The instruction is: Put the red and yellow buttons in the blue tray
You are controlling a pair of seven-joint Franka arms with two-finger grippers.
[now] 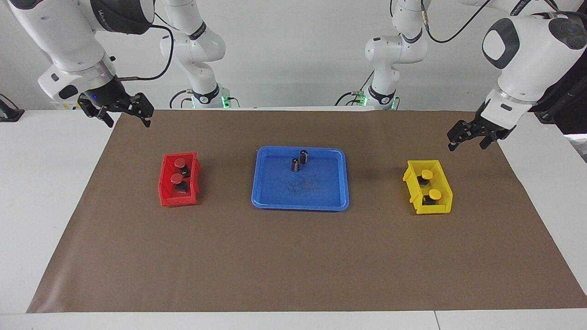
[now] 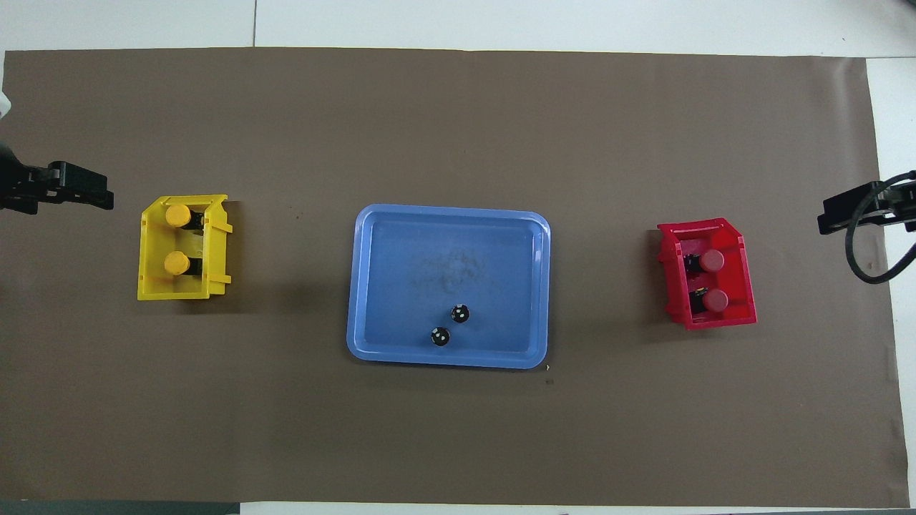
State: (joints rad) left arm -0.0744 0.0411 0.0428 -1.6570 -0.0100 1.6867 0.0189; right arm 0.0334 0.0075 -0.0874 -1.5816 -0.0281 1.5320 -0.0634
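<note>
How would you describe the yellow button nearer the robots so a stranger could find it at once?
Start at the blue tray mid-table, then look toward the left arm's end to the small yellow bin. Two yellow-capped buttons sit inside it. The one meant is nearer the robots than its twin.
</note>
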